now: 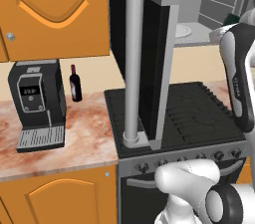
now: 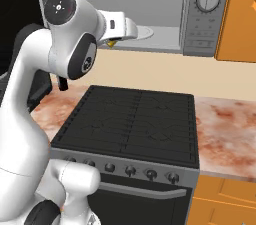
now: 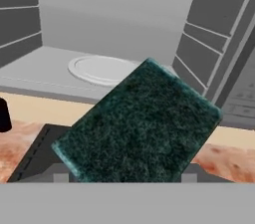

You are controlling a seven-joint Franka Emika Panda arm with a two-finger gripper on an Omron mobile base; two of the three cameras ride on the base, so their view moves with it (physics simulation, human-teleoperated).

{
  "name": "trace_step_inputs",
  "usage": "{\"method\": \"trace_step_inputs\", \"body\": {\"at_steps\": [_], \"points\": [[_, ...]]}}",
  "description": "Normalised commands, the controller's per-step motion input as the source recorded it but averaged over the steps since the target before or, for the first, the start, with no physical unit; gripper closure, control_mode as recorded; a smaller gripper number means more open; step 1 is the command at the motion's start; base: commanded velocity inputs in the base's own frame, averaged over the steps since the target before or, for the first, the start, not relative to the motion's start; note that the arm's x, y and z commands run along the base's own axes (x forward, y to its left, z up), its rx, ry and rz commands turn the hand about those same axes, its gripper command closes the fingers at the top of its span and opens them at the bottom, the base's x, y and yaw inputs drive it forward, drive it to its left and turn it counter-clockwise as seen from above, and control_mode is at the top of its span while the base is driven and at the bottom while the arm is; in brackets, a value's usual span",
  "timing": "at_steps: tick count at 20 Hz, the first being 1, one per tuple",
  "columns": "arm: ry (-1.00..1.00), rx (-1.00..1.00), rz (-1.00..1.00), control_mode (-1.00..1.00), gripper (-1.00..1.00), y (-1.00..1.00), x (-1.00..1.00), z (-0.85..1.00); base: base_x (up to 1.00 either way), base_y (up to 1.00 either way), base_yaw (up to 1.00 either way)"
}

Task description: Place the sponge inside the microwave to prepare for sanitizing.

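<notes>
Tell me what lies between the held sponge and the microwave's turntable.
Nothing: in the hand view the sponge hangs before the open microwave, with bare grey floor up to the white turntable.

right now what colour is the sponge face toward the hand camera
Dark green sponge, clearest in the hand view.

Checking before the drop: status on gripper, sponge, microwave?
Gripper shut on sponge. Microwave door open, turntable bare. Nothing in the way.

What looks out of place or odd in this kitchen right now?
The sponge is off the counter, held skewed in the gripper in front of the open microwave, above the stove, not yet inside. The microwave door stands swung wide over the burners. Nothing looks spilled or damaged.
</notes>
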Motion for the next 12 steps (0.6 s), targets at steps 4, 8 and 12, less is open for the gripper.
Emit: {"method": "trace_step_inputs", "body": {"at_steps": [4, 8, 12], "points": [[0.0, 0.01, -0.06, -1.0, 1.0, -0.14, 0.5, -0.01, 0.0, 0.0, 0.0], [0.0, 0.05, -0.04, -1.0, 1.0, -0.14, 0.56, 0.0, 0.0, 0.0, 0.0], [0.0, 0.09, 0.0, -1.0, 1.0, -0.03, 0.57, 0.0, 0.0, 0.0, 0.0]]}}
